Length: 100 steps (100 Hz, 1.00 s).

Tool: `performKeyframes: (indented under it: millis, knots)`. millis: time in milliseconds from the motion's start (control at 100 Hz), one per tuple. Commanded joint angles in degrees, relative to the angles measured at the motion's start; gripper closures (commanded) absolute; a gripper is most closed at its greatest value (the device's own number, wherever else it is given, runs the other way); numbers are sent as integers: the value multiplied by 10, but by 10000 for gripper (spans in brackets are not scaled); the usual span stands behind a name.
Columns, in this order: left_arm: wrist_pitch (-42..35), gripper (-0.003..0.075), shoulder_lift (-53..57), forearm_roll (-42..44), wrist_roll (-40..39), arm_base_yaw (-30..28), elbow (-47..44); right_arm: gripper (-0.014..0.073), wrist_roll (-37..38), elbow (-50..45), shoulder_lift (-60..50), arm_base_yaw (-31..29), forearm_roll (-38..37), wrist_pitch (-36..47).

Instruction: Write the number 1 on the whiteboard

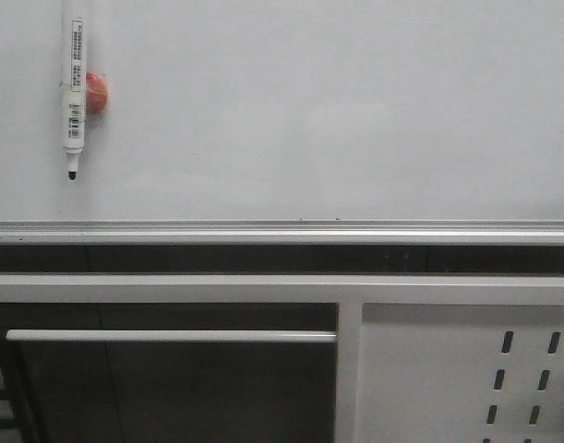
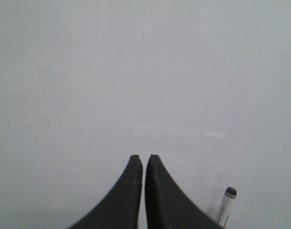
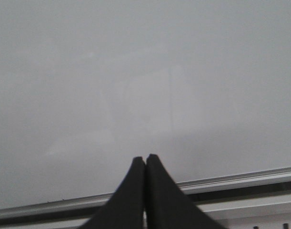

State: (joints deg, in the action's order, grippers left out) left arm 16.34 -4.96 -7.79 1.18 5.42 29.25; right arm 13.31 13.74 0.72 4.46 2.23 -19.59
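Facing whiteboard (image 2: pixel 135 71): left gripper (image 2: pixel 143 158) and right gripper (image 3: pixel 145 157) both closed, empty; marker (image 1: pixel 73 88) hanging tip-down, visible from front and left wrist only.

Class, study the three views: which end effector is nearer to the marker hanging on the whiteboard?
Left. The marker shows just beside the shut left end effector. The right end effector view shows only bare whiteboard and its bottom rail, no marker.

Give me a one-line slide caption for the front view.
Blank whiteboard above its silver rail, an uncapped marker hanging at upper left on a red magnet; nothing written yet.
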Motion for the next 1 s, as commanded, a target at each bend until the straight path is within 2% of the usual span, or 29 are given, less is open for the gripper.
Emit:
performKeyframes:
  millis: [0, 100, 200, 320, 370, 420, 490, 590, 700, 830, 880, 920, 990]
  knots:
    - [-24, 738, -40, -20, 0, 5, 52, 672, -54, 50, 34, -4, -8, 5]
    - [21, 738, -92, -43, 3, 5, 98, 672, -57, 95, 78, -4, -8, -17]
    - [63, 738, -146, -78, 36, 5, 132, 672, -57, 147, 131, -4, -12, -51]
    - [59, 738, -188, -193, 113, 5, 159, 672, -58, 214, 195, -4, -22, -87]
    - [42, 738, -199, -243, 160, 5, 162, 672, -69, 236, 215, -4, -22, -89]
    - [32, 738, -206, -285, 244, 5, 162, 672, -83, 253, 231, -4, -22, -88]
    - [34, 736, -211, -334, 357, 5, 161, 672, -93, 268, 244, -4, -22, -76]
    - [48, 706, -214, -413, 478, 5, 147, 673, -96, 269, 252, -4, -22, -56]
    - [63, 589, -214, -466, 512, 5, 118, 673, -96, 269, 254, -4, -22, -48]
    - [58, 339, -214, -496, 512, 5, 76, 673, -96, 269, 254, -4, -22, -47]
    - [45, 267, -214, -526, 512, 5, 59, 673, -96, 269, 254, -4, -22, -47]
    - [38, 234, -216, -551, 512, 5, 47, 673, -96, 269, 254, -4, -22, -47]
    - [35, 229, -221, -565, 512, 5, 32, 673, -96, 269, 254, -4, -22, -47]
